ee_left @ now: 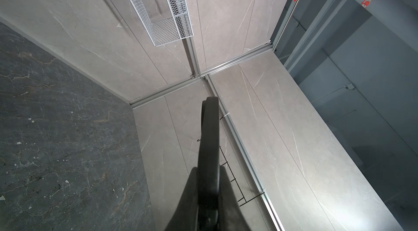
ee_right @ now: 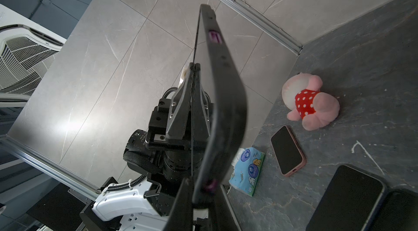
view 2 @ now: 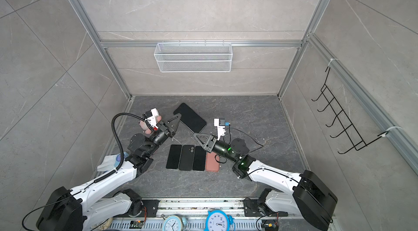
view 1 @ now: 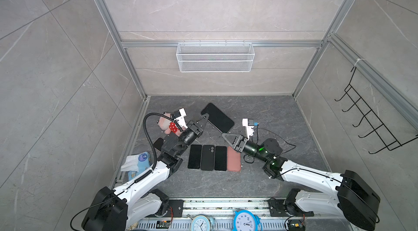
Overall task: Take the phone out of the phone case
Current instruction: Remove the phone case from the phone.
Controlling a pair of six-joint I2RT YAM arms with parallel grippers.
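Here's the phone (view 1: 217,117), dark face up, sitting in its black phone case (ee_right: 217,78). It is held off the bench (view 1: 271,116) over the far middle, just beyond the row of phones (view 1: 207,157). The left claw (view 1: 205,118) is clenched on one long edge near the far corner, and in the right wrist view its fingers meet on the thin rim. The right claw (view 1: 224,135) pinches the opposite near corner, a finger against each face of the case. The close view is edge-on, so I can't tell whether the phone has lifted out at all.

The smart play, I'd say, is for one claw to anchor while the other peels the corner lip back slowly, so nothing springs loose over that row below. It should bite the lip only, not phone and case together.

As for pose, both arms reach in from the near rail and converge. Forearms are low, wrists rolled so the claws' flat sides face up, and the tips angle inward toward the far side.
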